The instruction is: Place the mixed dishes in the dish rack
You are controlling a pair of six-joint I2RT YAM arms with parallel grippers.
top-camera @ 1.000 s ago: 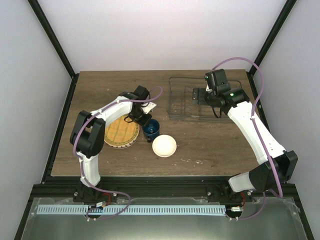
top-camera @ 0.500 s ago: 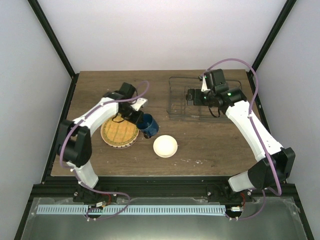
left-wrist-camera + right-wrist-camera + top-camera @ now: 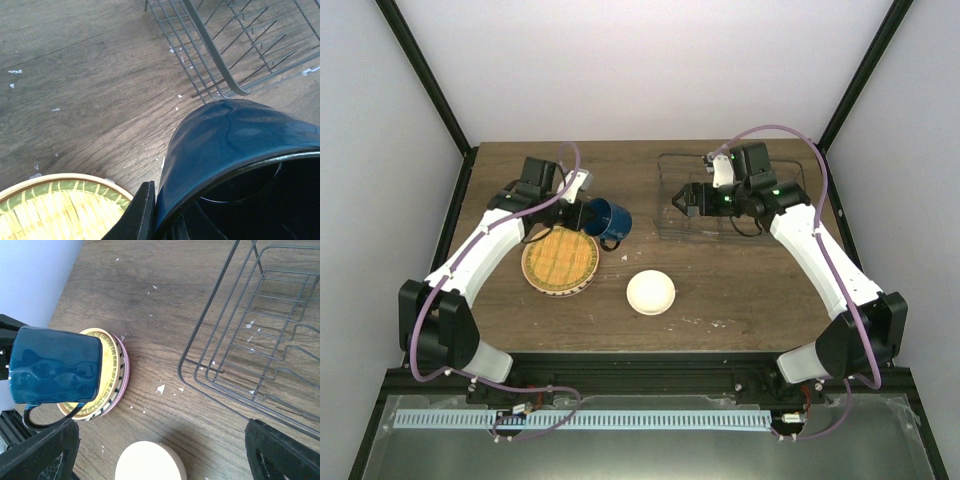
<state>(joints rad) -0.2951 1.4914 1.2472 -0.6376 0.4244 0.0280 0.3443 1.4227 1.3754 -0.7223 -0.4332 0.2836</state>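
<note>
1. While pinching the dark blue glazed mug's (image 3: 608, 219) rim with the left hand (image 3: 584, 212), hanging it over the wooden bench (image 3: 720, 290), short of the dark wire dish rack (image 3: 667, 222).
2. Risking slipping from so thin a pinch, or bumping the spread right hand (image 3: 685, 200) there.

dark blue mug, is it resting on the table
No, the left gripper holds the dark blue mug on its side, lifted off the table.
</note>
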